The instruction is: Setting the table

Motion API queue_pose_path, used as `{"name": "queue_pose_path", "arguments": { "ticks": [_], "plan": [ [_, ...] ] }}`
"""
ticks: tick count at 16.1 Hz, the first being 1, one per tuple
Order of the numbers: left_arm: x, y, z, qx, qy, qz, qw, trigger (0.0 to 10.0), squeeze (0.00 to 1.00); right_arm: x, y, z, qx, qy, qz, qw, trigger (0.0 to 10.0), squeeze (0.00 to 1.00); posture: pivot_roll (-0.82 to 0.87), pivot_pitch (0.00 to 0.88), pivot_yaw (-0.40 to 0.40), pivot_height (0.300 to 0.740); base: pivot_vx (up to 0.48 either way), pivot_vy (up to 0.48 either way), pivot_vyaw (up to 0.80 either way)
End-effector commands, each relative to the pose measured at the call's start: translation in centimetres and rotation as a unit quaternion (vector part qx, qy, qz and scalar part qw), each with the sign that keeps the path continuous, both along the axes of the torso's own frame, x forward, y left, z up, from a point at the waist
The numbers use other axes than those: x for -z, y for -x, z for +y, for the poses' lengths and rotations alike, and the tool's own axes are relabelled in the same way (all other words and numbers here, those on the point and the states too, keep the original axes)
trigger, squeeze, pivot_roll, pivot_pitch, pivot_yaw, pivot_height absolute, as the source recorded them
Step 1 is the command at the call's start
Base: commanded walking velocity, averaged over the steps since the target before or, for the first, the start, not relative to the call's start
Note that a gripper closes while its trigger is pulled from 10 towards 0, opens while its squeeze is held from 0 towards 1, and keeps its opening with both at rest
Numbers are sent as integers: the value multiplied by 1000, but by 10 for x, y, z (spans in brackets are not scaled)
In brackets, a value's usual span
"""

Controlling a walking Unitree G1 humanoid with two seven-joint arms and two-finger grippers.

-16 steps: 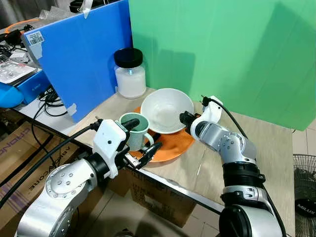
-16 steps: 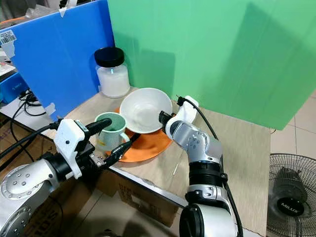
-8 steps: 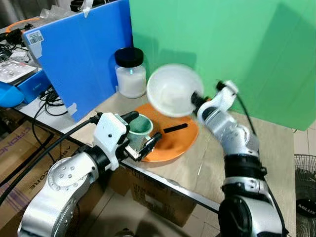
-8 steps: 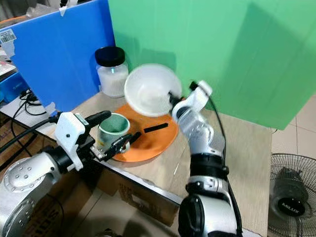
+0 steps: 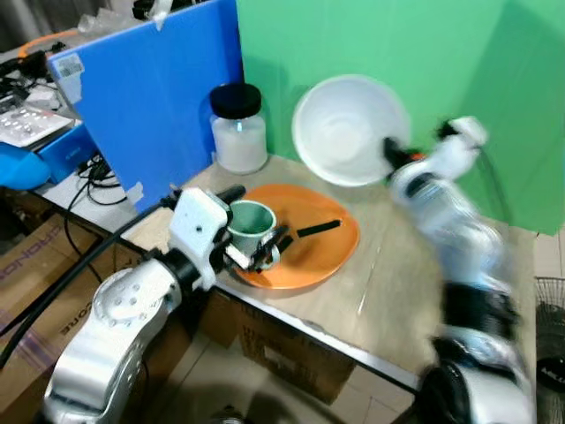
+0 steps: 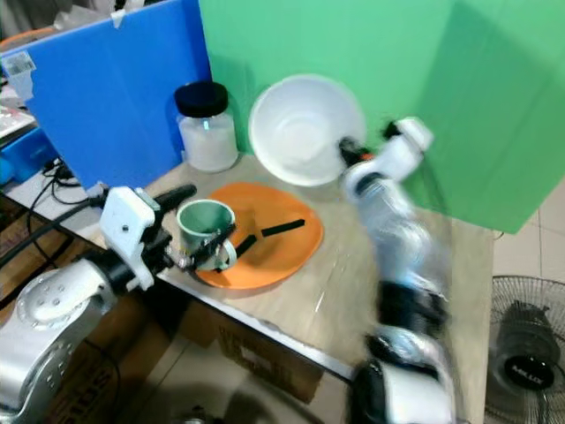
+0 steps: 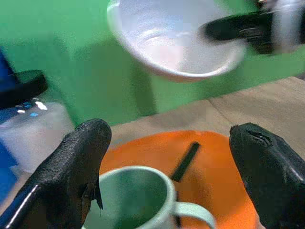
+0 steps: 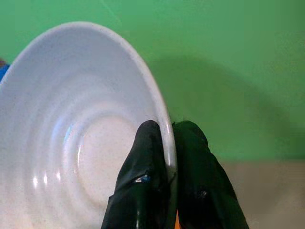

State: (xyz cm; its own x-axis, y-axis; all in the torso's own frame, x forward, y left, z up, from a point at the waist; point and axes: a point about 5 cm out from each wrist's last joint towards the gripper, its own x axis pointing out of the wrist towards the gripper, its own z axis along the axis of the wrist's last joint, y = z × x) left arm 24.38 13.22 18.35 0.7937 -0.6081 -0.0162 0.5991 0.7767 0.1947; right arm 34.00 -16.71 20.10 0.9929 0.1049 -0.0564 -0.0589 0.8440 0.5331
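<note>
A white bowl [image 5: 349, 128] hangs tilted in the air over the table's back, its rim pinched by my right gripper [image 5: 393, 152], which is shut on it; the right wrist view shows both fingers clamping the bowl [image 8: 81, 143] rim at the gripper [image 8: 169, 143]. Below lies an orange plate [image 5: 309, 261] with a black stick [image 5: 318, 229] on it. A green mug [image 5: 250, 221] stands at the plate's left edge. My left gripper [image 5: 254, 221] is open, one finger on either side of the mug [image 7: 138, 200], not closed on it.
A jar with a black lid [image 5: 238, 128] stands behind the plate, against a blue board [image 5: 150, 106] and a green board [image 5: 477, 71]. The wooden table [image 5: 397, 291] has bare room on the right. Cardboard boxes [image 5: 282, 362] sit under its front edge, a fan [image 6: 530, 353] stands at the right.
My right gripper has lifted the bowl off the plate, up and to the right, uncovering the black stick. My left gripper has barely moved.
</note>
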Motion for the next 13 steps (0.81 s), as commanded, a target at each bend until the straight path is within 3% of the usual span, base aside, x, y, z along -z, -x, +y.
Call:
{"name": "queue_pose_path", "arguments": {
  "ticks": [1, 2, 5, 6, 9, 11, 13],
  "plan": [
    [-3, -4, 1, -18, 0, -15, 1000, 10000, 47, -21, 10, -1, -13, 21, -47, 999, 10000, 0, 105, 0, 58, 740, 0, 0, 0],
    [-8, -8, -5, -34, 19, -24, 999, 10000, 43, -25, 31, -12, -5, 63, -62, 996, 10000, 0, 101, 0, 61, 740, 0, 0, -719],
    [-14, -11, -12, -45, 37, -36, 998, 10000, 39, -21, 54, -19, 14, 98, -63, 993, 10000, 0, 94, 0, 52, 740, 0, 0, -773],
    [-18, -12, -16, -60, 45, -53, 996, 10000, 43, -13, 70, -25, 40, 119, -57, 990, 10000, 0, 104, 0, 26, 740, 0, 0, -800],
    [-18, -14, -11, -107, 44, -63, 991, 10000, 35, 6, 95, -26, 70, 171, -16, 983, 10000, 0, 100, 0, 5, 740, 0, 0, -800],
    [-7, -12, -7, -122, 22, -49, 991, 10000, 39, 18, 106, -18, 58, 222, 15, 973, 10000, 0, 88, 0, 15, 740, 0, 0, -800],
    [-1, -11, -1, -145, 15, -43, 988, 10000, 43, 22, 112, -22, 68, 216, 27, 974, 10000, 0, 84, 0, 17, 740, 0, 0, -800]
  ]
}}
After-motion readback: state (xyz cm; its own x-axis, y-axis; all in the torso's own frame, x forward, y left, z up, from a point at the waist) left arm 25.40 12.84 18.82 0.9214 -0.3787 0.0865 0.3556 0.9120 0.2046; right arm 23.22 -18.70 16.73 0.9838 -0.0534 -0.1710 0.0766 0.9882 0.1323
